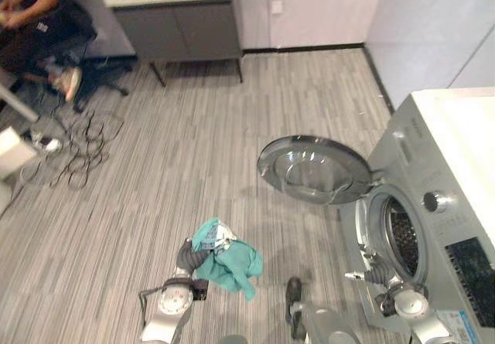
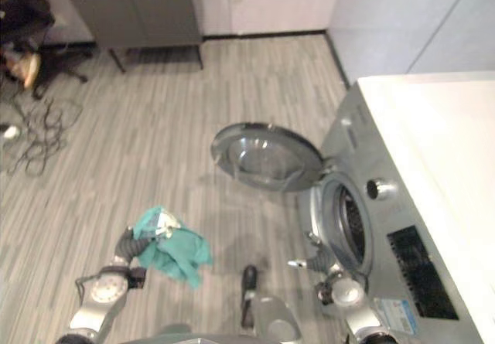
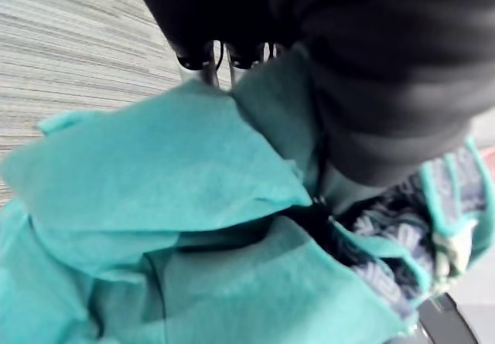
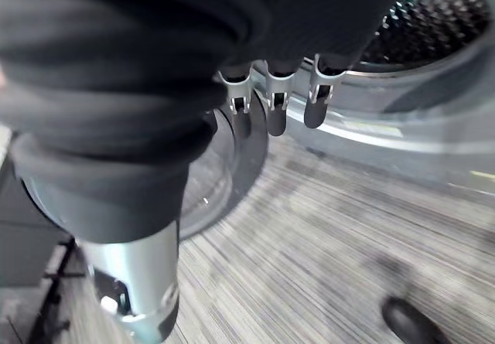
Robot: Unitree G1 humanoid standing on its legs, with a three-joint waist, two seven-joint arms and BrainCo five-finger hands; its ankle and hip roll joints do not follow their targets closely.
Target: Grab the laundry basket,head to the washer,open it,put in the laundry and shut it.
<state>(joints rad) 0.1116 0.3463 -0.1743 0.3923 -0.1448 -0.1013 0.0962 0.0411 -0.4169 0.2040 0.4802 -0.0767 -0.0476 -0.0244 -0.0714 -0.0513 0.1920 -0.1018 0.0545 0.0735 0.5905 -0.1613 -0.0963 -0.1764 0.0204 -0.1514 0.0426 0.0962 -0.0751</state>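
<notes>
A bundle of teal laundry point(image 1: 232, 263) with a patterned piece point(image 3: 387, 236) in it hangs above the floor, and my left hand point(image 1: 193, 257) is shut on it. In the left wrist view the teal cloth point(image 3: 178, 205) bunches up against the hand's dark cover point(image 3: 371, 66). To the right stands the silver washer point(image 1: 448, 205) with its round door point(image 1: 313, 170) swung wide open and the drum point(image 1: 402, 240) showing. Low by the drum's opening my right hand point(image 1: 375, 270) is open and holds nothing; its fingers point(image 4: 271, 104) point at the drum's rim.
A dark cabinet point(image 1: 182, 27) with a pale top stands at the far wall. At the far left a person sits on a chair point(image 1: 39, 19), with loose cables point(image 1: 85, 147) on the striped floor nearby. The open washer door juts out over the floor.
</notes>
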